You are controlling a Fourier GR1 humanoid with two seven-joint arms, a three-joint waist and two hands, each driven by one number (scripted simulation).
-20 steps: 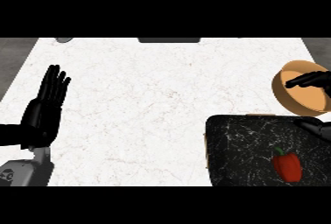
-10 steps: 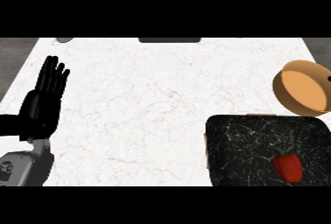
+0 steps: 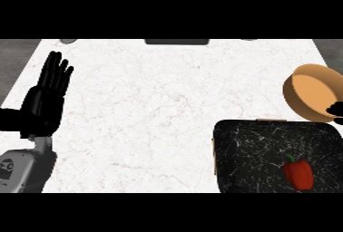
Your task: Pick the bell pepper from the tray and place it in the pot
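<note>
A red bell pepper with a green stem lies on the black marbled tray at the lower right, near the tray's right side. Just beyond the tray, at the right edge, stands a tan pot, and nothing shows inside it. Only a small black part of my right hand peeks in at the right edge, by the pot's near rim and well above the pepper. At the far left my left hand rests open, fingers pointing up, holding nothing.
The white marble counter spans the view, with grey floor past its left and right edges. A dark flat object and a small grey one sit at the far edge.
My right hand has pulled back from over the pot toward the right edge and is nearly out of view. The left hand has drifted slightly up. The pepper has not moved.
</note>
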